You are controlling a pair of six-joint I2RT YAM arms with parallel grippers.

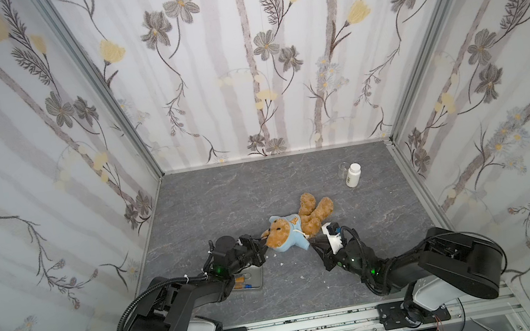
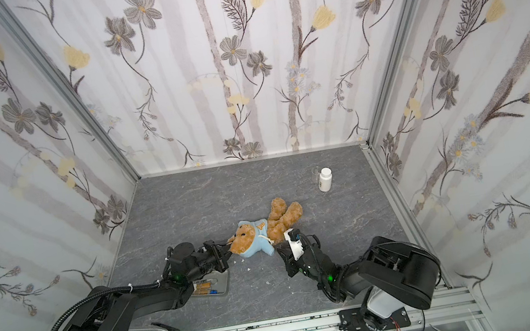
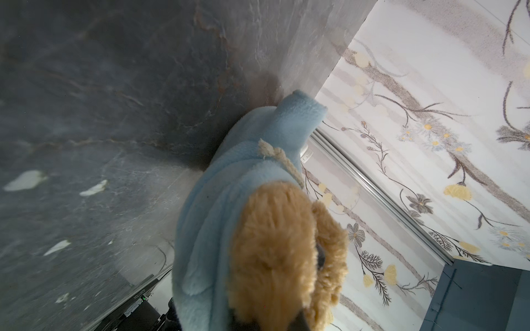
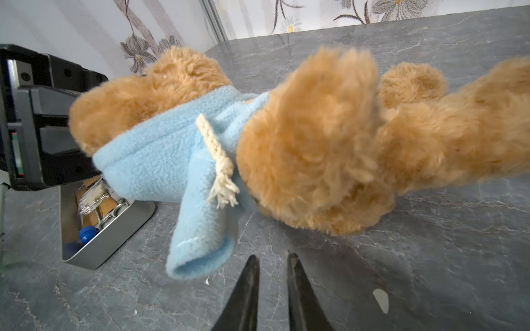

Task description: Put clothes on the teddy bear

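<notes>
On the grey marble-patterned table (image 1: 225, 194) the golden-brown curly plush teddy bear (image 1: 309, 222) lies in the lower middle of both top views, with a light blue fleece shirt (image 1: 290, 241) around its neck. The left gripper (image 1: 262, 241) pinches its head fur. The right gripper (image 4: 272, 255), fingers narrowly apart, holds nothing.

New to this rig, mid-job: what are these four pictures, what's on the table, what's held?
Two black robot arms work on a grey stone-patterned table. Two pictures look down from two overhead cameras; the other two come from cameras on each arm's wrist. The golden-brown curly plush teddy bear lies mid-table with a light blue fleece shirt bunched around its neck, one sleeve empty. The left tool is shut on the bear's head. The right tool holds nothing, jaws slightly apart, near the sleeve. Also there: a white plastic bottle and an open metal tin of small items.
</notes>
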